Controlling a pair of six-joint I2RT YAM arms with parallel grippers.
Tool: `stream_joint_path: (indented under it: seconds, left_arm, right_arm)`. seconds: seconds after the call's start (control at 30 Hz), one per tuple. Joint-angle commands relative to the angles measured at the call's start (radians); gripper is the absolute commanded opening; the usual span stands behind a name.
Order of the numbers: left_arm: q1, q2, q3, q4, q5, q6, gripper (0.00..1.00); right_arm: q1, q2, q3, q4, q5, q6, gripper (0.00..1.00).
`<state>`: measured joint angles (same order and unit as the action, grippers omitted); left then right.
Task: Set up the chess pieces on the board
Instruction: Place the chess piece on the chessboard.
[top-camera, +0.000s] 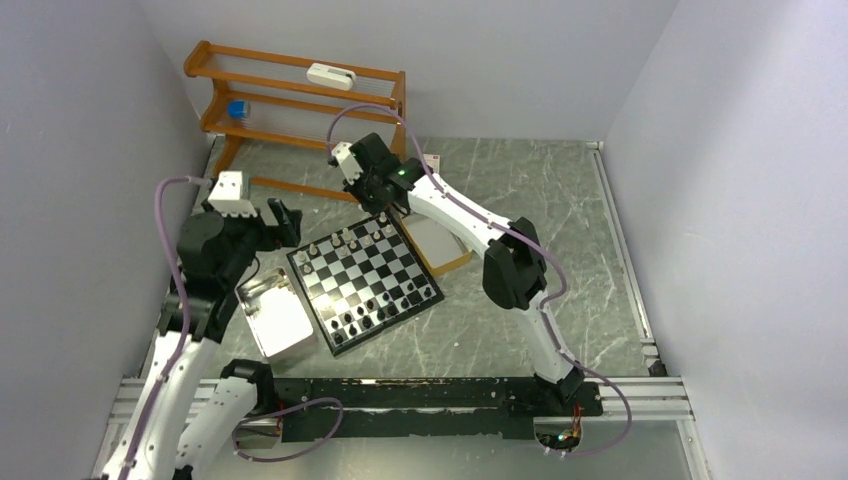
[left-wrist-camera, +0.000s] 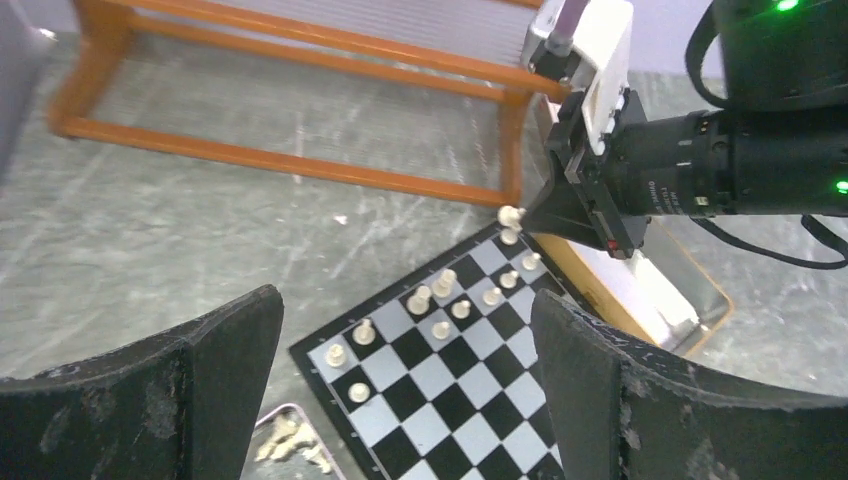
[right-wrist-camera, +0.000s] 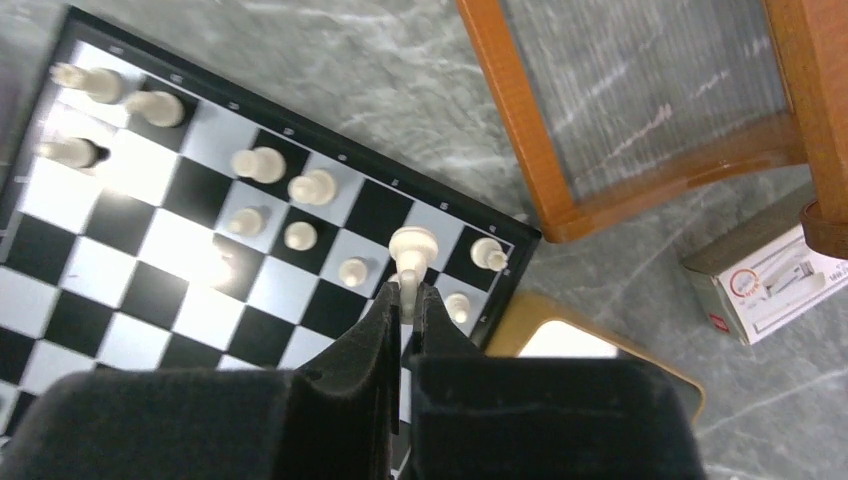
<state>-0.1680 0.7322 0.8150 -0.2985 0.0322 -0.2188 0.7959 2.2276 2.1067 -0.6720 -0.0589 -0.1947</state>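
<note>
The board (top-camera: 362, 272) lies tilted in the middle of the table. Cream-white chess pieces (top-camera: 345, 240) stand along its far rows and black ones (top-camera: 378, 313) along its near rows. My right gripper (right-wrist-camera: 405, 295) is shut on a cream-white piece (right-wrist-camera: 411, 252) and holds it just above the board's far corner squares. The held piece also shows in the left wrist view (left-wrist-camera: 510, 214) at the right gripper's tip. My left gripper (left-wrist-camera: 405, 400) is open and empty, hovering beyond the board's far left corner.
A metal tray (top-camera: 275, 318) left of the board holds loose white pieces (left-wrist-camera: 285, 442). A wood-rimmed tray (top-camera: 440, 248) lies at the board's right. A wooden rack (top-camera: 300, 100) stands at the far left, with a small box (right-wrist-camera: 770, 285) near it.
</note>
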Motion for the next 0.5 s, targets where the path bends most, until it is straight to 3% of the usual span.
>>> stream_joint_path:
  seconds: [0.0,0.47]
  left_arm:
    - [-0.017,-0.080,-0.052,-0.061,-0.128,0.097,0.98]
    - [-0.027,-0.105,-0.038,-0.063,-0.222,0.122,0.98]
  right_arm:
    - [0.000,0.058,0.093,-0.103,0.114,-0.072,0.00]
    - [0.034,0.170,0.121,-0.101,0.183,-0.195,0.03]
